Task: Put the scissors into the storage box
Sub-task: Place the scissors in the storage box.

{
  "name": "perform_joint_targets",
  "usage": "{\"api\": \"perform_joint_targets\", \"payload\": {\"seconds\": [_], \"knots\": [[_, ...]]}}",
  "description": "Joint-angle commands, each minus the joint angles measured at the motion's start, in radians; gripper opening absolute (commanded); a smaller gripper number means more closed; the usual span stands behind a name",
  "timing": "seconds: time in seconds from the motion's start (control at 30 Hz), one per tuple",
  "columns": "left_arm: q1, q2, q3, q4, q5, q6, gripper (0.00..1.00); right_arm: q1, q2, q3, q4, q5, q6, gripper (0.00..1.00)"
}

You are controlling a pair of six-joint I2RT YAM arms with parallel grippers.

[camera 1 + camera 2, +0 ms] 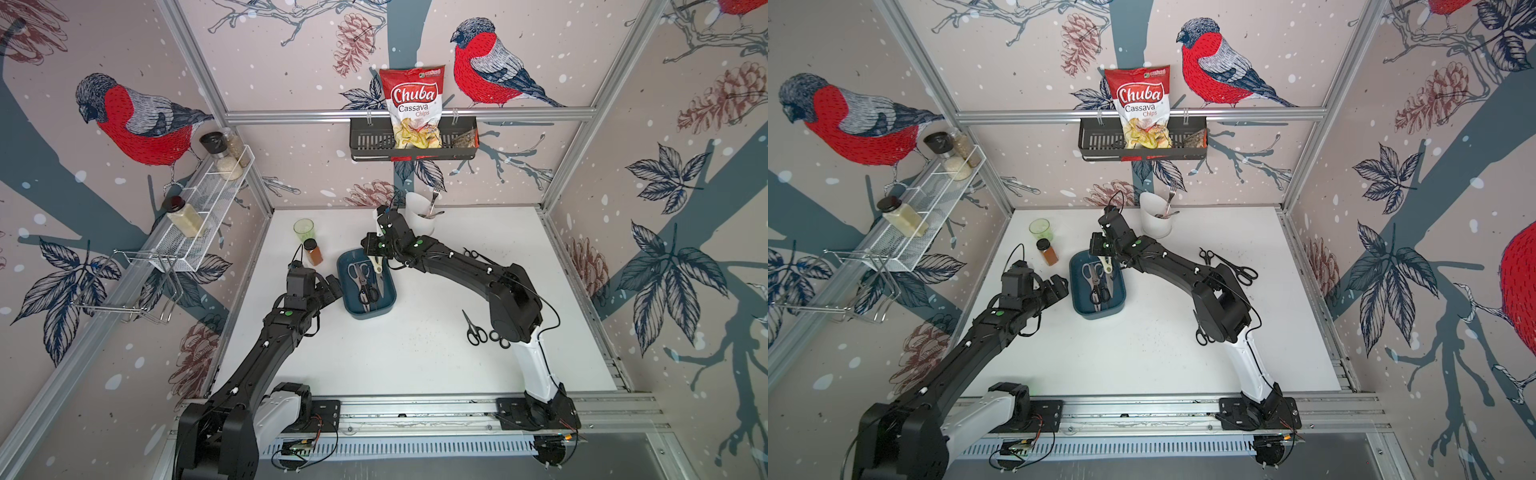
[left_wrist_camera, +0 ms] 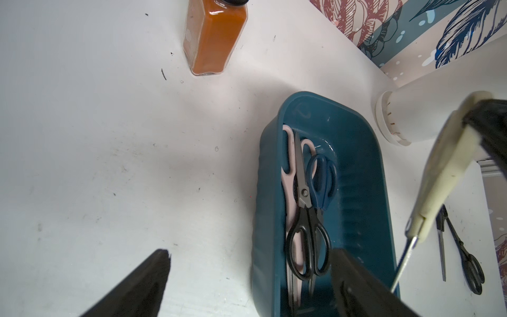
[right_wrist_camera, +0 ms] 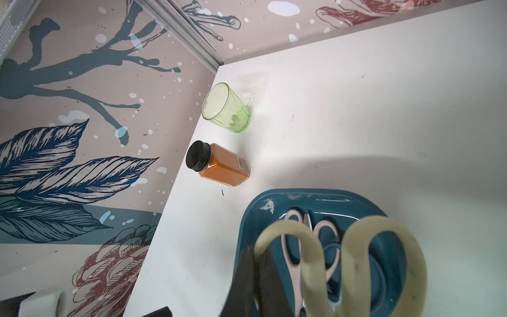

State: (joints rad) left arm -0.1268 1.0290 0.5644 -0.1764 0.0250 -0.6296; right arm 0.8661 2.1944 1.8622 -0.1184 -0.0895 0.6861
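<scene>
Over the shallow teal plastic storage box (image 1: 365,314), my right pincer (image 1: 376,257) is clamped on the cream-handled steel scissors (image 1: 377,266), blades pointing down. My left pincer (image 1: 334,289) gapes alongside.

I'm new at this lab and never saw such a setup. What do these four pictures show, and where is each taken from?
Two black robot arms stand at a white table, each ending in a two-finger gripper. Two pictures look down from overhead, nearly alike; the other two come from cameras on the arms' wrists. The right gripper is shut on cream-handled scissors, held over the blue storage box, where three other pairs lie. The left gripper is open and empty beside the box. More black scissors lie on the table near the right arm. A green glass, a spice jar and a white cup with a fork stand further back.
</scene>
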Motion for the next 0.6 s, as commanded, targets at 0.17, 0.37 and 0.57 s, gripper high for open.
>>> {"api": "perform_joint_targets", "payload": {"seconds": [0.17, 0.37, 0.57], "knots": [[0.010, -0.003, -0.003, 0.036, 0.010, -0.009, 0.95, 0.011, 0.058, 0.016, 0.069, -0.035, 0.051, 0.00], [0.015, -0.004, -0.006, 0.037, 0.007, -0.008, 0.95, 0.016, 0.089, 0.000, 0.082, -0.047, 0.077, 0.00], [0.021, -0.004, -0.007, 0.037, 0.009, -0.008, 0.95, 0.020, 0.137, 0.000, 0.063, -0.052, 0.104, 0.00]]}}
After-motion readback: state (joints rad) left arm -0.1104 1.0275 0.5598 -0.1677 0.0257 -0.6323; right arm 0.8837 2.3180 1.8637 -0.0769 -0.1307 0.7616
